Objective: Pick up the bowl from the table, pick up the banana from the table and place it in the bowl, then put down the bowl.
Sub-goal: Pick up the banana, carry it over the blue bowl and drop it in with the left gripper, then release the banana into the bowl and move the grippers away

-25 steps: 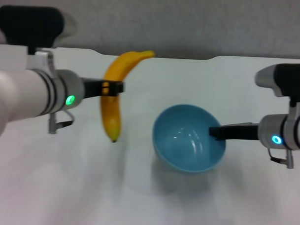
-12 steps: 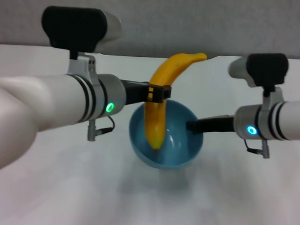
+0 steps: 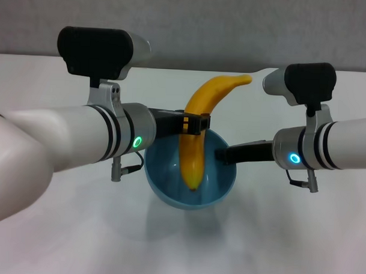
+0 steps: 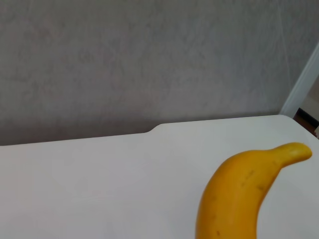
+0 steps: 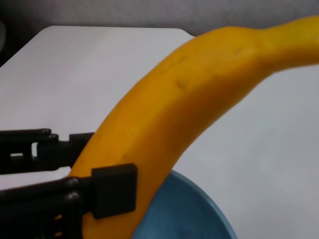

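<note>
The bowl is held off the table at the middle of the head view, with a soft shadow cast on the white top beneath it. Its rim at 3 o'clock is clamped by the right gripper, whose dark fingers reach in from the right arm. The banana is gripped at mid-length by the left gripper, the black fingers opening on either side of it. The fruit is held nearly upright: its dark lower tip hangs inside the bowl, near the centre, while its stem end curves up and away toward 1 o'clock, above the far rim. Whether the tip is touching the bowl's inner surface cannot be told. In the right wrist view the banana is seen crossing the frame with a black finger pad pressed against its side, and the bowl's blue rim is seen just under it. In the left wrist view only the upper part of the banana is shown, with the table's far edge and its notch beyond.
</note>
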Robot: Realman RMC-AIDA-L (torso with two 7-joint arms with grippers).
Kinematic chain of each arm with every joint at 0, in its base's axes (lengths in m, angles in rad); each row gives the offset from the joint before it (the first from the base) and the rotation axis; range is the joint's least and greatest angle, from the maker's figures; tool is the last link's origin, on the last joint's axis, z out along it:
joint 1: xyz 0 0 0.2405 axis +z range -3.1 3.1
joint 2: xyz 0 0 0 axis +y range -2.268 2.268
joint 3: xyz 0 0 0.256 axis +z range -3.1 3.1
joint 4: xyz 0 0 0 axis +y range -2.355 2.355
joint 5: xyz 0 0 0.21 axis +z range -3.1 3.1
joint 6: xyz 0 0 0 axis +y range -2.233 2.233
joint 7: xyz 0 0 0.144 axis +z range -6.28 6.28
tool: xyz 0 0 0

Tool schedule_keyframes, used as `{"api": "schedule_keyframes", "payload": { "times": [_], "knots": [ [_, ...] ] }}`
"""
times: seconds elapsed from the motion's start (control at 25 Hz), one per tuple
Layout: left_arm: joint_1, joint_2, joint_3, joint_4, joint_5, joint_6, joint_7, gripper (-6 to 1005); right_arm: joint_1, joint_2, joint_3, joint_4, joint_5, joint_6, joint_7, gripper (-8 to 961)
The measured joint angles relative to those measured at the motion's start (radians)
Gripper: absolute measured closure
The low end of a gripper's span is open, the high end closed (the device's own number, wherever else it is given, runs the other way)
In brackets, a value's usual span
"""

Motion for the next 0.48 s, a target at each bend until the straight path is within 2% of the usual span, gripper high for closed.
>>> {"api": "schedule_keyframes", "payload": {
  "times": [0.48],
  "knots": [
    [0.029,0.005,-0.014,-0.006,0.008,-0.01,0.0,303,-0.026,-0.005,0.017,-0.033,-0.002,-0.002,0.0,917]
  ]
}}
